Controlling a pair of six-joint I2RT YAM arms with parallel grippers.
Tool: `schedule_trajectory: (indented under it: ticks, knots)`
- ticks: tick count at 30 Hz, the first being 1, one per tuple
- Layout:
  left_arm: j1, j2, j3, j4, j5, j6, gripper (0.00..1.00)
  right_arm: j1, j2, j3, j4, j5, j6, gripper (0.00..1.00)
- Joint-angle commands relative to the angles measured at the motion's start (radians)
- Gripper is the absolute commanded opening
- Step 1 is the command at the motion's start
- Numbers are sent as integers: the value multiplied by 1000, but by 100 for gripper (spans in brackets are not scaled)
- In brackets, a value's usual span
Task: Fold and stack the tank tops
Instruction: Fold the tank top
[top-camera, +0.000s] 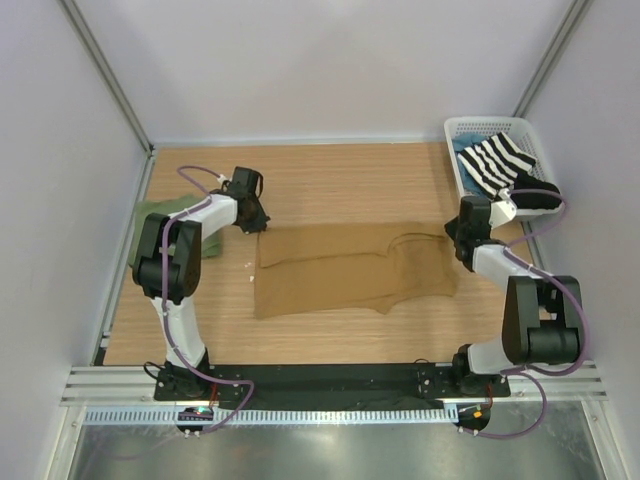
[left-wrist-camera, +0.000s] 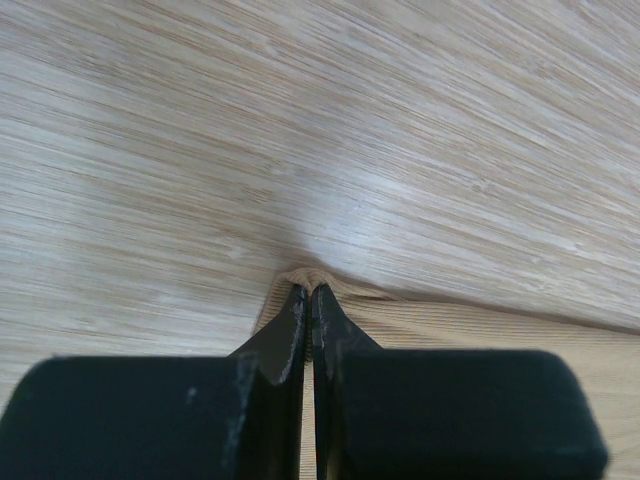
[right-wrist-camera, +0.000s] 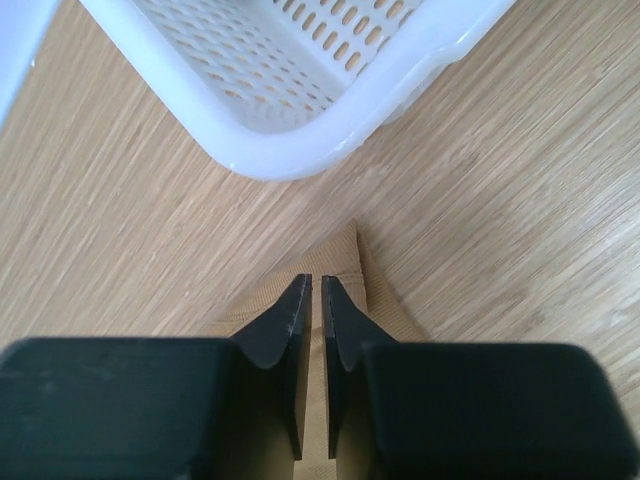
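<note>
Tan tank top (top-camera: 350, 272) spread flat (creased), left gripper (top-camera: 262, 226), right gripper (top-camera: 452, 236) at far corners

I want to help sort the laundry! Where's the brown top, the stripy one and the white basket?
tan-brown tank top (top-camera: 340, 275), top external view, middle of its flat body.
black-and-white striped garment (top-camera: 497, 162), top external view, middle of its stripes.
white basket (top-camera: 482, 122), top external view, far rim.

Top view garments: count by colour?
Tan-brown tank top: 1
Olive green tank top: 1
Black-and-white striped garment: 1
Black garment: 1
Total: 4, plus a bluish scrap in the basket, kind unclear.
</note>
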Motion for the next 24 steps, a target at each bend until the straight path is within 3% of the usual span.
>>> schedule_trajectory:
  ticks: [1,8,17,24]
  knots:
    - [17,-16,27,-14,-14,23,0,0,40,65,-51,-37,-3,14]
    - [16,-14,31,-17,-5,26,0,0,259,153,-100,-120,17,1]
    - [31,10,66,-37,-11,38,0,0,314,222,-184,-64,22,1]
    - [54,115,216,-66,-8,41,0,0,451,393,-233,-81,42,1]
